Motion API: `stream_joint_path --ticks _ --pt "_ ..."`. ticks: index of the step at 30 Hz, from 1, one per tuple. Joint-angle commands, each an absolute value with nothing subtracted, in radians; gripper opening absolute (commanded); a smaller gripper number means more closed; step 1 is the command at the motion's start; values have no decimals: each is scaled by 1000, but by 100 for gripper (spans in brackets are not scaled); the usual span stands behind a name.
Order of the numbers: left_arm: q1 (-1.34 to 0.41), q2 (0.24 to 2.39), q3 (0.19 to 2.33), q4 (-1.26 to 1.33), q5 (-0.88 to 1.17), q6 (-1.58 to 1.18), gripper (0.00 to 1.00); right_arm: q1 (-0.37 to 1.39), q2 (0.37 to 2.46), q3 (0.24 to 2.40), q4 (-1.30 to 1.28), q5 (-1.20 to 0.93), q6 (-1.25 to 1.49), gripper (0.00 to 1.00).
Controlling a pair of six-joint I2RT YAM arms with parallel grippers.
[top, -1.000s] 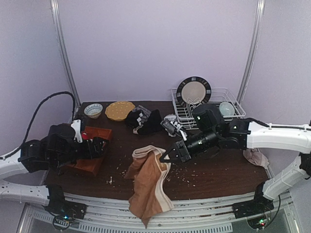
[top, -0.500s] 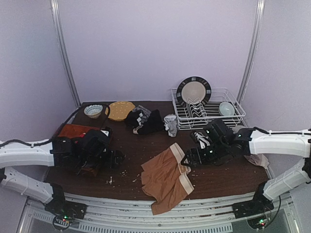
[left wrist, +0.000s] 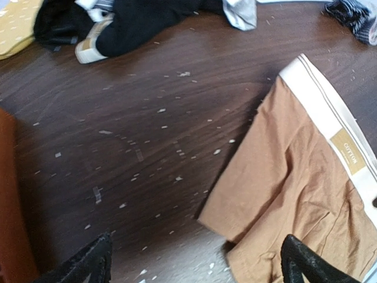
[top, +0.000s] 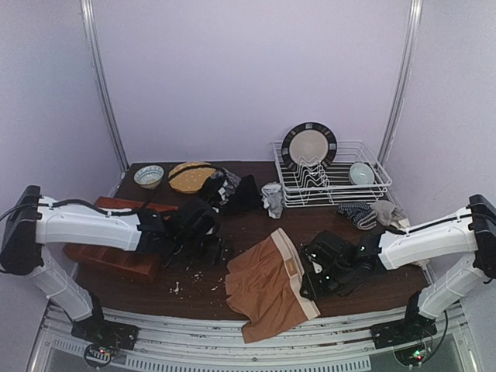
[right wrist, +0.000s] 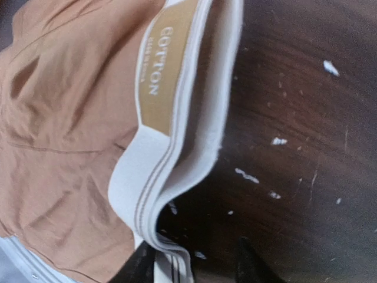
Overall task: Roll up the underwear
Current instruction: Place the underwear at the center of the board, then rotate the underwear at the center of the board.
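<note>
While the left gripper (left wrist: 197, 268) hangs wide open and holds nothing, the tan-brown underwear (left wrist: 294, 194) lies flat just right of its fingers. The right gripper (right wrist: 194, 265) is half open, with the white waistband (right wrist: 177, 153) between its fingers, not pinched.

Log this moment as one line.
tan underwear spread, unrolled | left fingers open near it | right fingers apart astride waistband

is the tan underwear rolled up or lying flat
Spread flat, not rolled: the tan underwear lies opened out on the table, its waistband running along one side.
</note>
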State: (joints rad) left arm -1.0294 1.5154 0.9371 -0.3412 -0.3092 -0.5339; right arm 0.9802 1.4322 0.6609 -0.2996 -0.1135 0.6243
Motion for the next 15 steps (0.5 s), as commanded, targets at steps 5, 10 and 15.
stream_joint_path --ticks 5,10,15 --pt "-1008 1778 1145 -181 -113 -396 93 957 1320 600 -556 216 660 22" --pt "-1008 1932 1272 -143 -20 -315 81 1004 1187 615 -578 191 674 59" --pt "-1005 2062 1371 -157 0 -285 46 1156 1144 638 -417 84 687 48"
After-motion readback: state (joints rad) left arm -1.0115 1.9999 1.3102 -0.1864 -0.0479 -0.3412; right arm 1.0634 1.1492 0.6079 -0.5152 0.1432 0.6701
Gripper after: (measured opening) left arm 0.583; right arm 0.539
